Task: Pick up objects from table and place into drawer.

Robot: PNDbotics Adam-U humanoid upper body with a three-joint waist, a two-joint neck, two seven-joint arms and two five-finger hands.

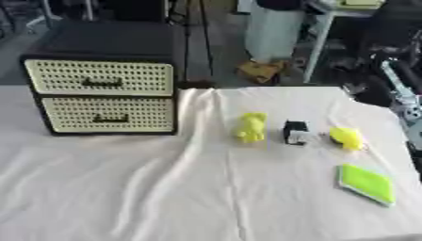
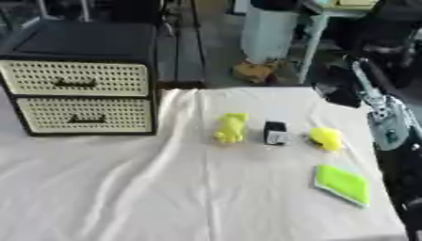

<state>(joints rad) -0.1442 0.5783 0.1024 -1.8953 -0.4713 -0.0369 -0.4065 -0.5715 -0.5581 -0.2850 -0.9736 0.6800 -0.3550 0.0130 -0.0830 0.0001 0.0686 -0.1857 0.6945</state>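
Four items on white cloth (image 1: 124,188): yellow toy (image 1: 250,127), black-white box (image 1: 295,132), yellow lump (image 1: 347,138), green pad (image 1: 366,183) nearest. Drawer unit (image 1: 103,96) far left, both drawers closed. Right arm (image 2: 383,117) at edge; hands unseen, state can't tell.

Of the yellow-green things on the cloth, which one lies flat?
The green pad, nearest the camera on the right. The yellow toy and the yellow lump stand up from the cloth.

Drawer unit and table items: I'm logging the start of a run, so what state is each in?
Top drawer: closed.
Bottom drawer: closed.
Yellow toy: on the cloth, untouched.
Black and white object: standing on the cloth.
Small yellow object: on the cloth.
Green flat pad: lying flat.
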